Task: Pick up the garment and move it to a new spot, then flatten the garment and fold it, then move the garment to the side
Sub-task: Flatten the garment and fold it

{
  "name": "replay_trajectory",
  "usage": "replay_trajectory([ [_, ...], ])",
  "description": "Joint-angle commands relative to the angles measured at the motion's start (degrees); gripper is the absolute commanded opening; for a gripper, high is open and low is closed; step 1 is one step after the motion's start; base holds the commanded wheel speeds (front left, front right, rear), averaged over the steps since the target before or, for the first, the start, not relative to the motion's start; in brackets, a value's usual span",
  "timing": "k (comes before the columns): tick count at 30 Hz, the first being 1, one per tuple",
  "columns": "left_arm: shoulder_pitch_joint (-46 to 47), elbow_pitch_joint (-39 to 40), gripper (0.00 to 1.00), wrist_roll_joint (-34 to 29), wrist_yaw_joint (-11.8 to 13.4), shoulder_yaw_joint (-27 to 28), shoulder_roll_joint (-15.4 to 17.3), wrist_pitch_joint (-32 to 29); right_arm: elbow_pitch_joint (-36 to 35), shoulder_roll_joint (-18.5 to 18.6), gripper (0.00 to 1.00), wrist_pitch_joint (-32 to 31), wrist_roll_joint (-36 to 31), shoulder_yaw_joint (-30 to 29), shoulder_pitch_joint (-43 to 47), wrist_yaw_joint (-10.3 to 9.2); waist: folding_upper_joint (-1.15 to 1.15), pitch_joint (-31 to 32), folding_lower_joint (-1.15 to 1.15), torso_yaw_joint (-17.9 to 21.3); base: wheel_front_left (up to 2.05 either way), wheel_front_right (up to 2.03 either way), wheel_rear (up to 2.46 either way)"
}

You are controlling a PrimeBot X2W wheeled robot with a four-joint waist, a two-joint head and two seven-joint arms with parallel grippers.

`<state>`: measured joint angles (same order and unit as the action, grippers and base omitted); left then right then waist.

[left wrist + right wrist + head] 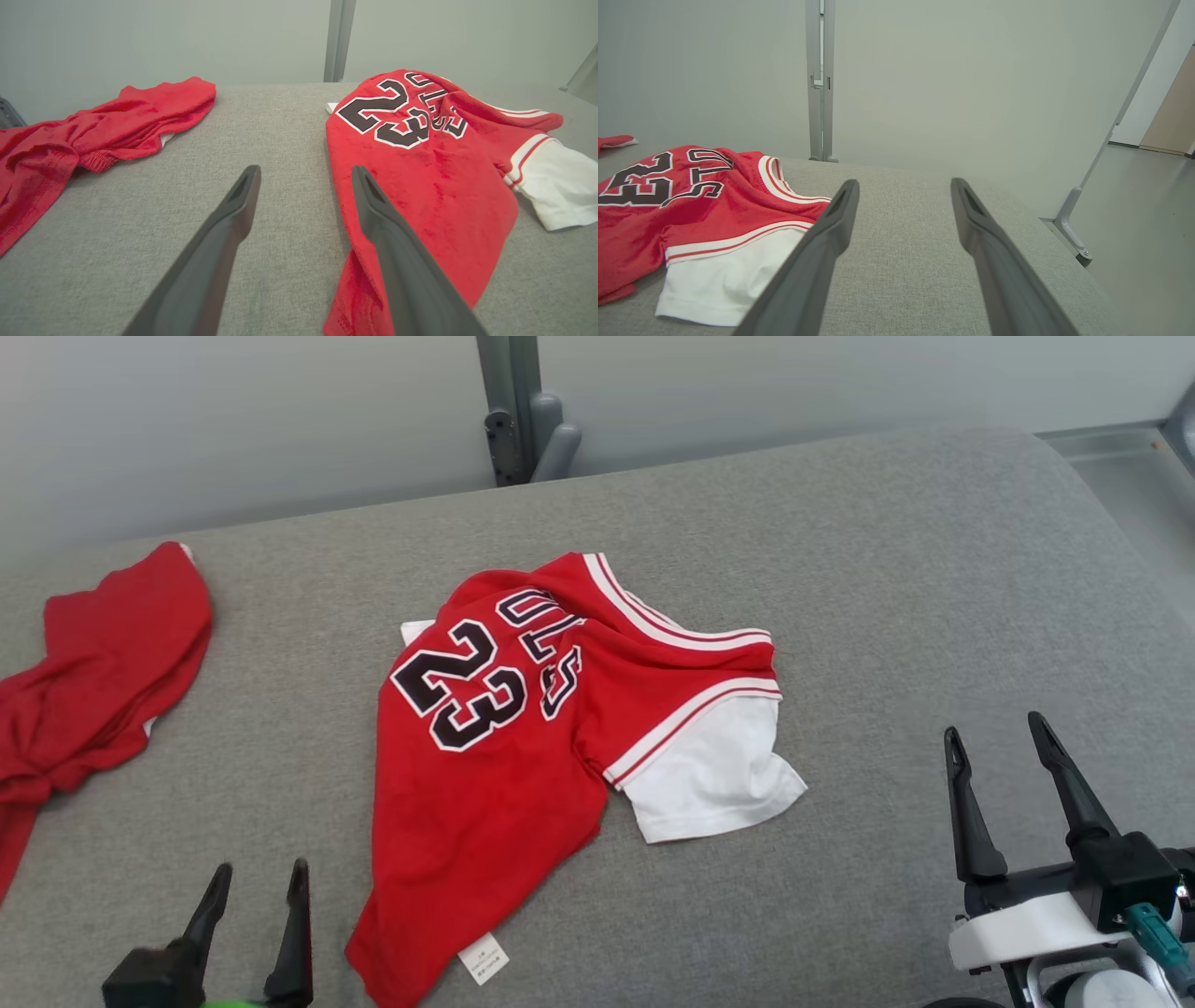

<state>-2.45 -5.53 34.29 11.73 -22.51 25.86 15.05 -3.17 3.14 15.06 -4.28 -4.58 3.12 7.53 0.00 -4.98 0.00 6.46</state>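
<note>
Lying rumpled on grey fabric tabletop (887, 569), red number-23 jersey (485, 756) was seen ungripped; left hand (262, 866), right hand (993, 725) wide, empty. Risk judged: doubled layers pinched together, creases trapped.

Premises: a robotics test cell, not a home. Evidence: padded grey fabric bench (840, 569) enclosed by plain pale partition panels (948, 70) on bare metal posts (821, 79); smooth grey floor (1148, 210); robot's right gripper (993, 725) over the bench.
</note>
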Motion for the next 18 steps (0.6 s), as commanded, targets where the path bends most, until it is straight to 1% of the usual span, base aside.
replay_trajectory([
  [1,-4.2,0.7,1.00,-1.9,-1.0,3.4,-1.4,0.2,1.1,0.6,1.00,0.2,0.1,0.2,0.6,-0.08,0.00,2.7,0.00,-3.5,0.00,0.00,0.00],
  [4,-8.8,0.6,1.00,-3.8,-2.9,7.4,-3.6,0.2,2.8,0.9,1.00,0.2,0.4,-0.2,1.3,-0.08,0.00,3.5,0.00,-4.6,0.00,0.00,0.00],
  [6,-10.6,0.7,1.00,-4.9,-4.7,9.7,-5.2,0.2,4.0,1.1,1.00,0.2,0.7,-0.7,1.9,-0.08,0.00,4.1,0.00,-5.4,0.00,0.00,0.00],
  [7,-10.6,0.7,1.00,-4.9,-4.7,9.7,-5.2,0.2,4.0,1.1,1.00,0.2,0.7,-0.7,1.9,-0.08,0.00,4.1,0.00,-5.4,0.00,0.00,0.00],
  [10,-12.2,0.7,1.00,-6.9,-7.8,12.7,-7.2,0.2,5.6,1.2,1.00,0.2,1.3,-1.4,2.6,-0.08,0.00,4.8,0.00,-6.6,0.00,0.00,0.00],
  [14,-12.8,0.4,1.00,-9.9,-11.0,16.3,-9.5,0.2,7.6,1.6,1.00,0.2,2.3,-1.4,3.2,-0.08,0.00,5.3,0.00,-7.7,0.00,0.00,0.00],
  [18,-12.4,-0.1,1.00,-12.4,-14.4,18.6,-11.4,0.2,8.9,1.9,1.00,0.2,2.7,-1.1,2.2,-0.08,0.00,5.6,0.00,-8.2,0.00,0.00,0.00],
])
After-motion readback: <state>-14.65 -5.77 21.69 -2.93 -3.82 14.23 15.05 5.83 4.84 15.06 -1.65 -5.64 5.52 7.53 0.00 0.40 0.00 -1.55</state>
